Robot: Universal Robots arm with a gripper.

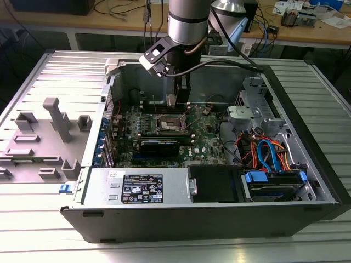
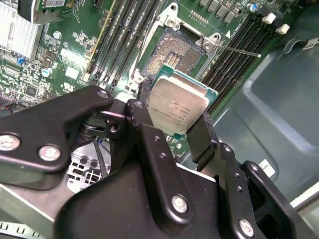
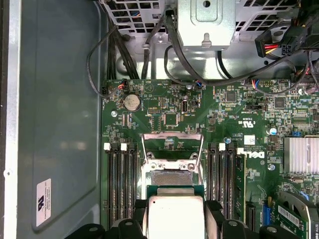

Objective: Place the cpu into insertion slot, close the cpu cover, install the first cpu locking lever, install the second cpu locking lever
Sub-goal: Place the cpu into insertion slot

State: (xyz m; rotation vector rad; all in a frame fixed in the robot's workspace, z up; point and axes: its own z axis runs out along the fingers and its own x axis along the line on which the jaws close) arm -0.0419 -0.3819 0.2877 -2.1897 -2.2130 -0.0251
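Grey cpu (image 2: 179, 102) in pincer (image 2: 172, 117) partly hides insertion slot (image 2: 177, 54).

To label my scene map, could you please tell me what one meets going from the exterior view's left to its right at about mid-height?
Grey plastic fixture → insertion slot → blue cables.

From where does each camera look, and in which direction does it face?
Exterior view: stands off the arm, above one side of the open computer case, looking down into it; the arm and gripper show.
First wrist view: rides on the arm, faces the motherboard; the fingers show.
Second wrist view: rides close behind the gripper, looks along its fingers.
Both wrist views share the held cpu and the empty insertion slot.
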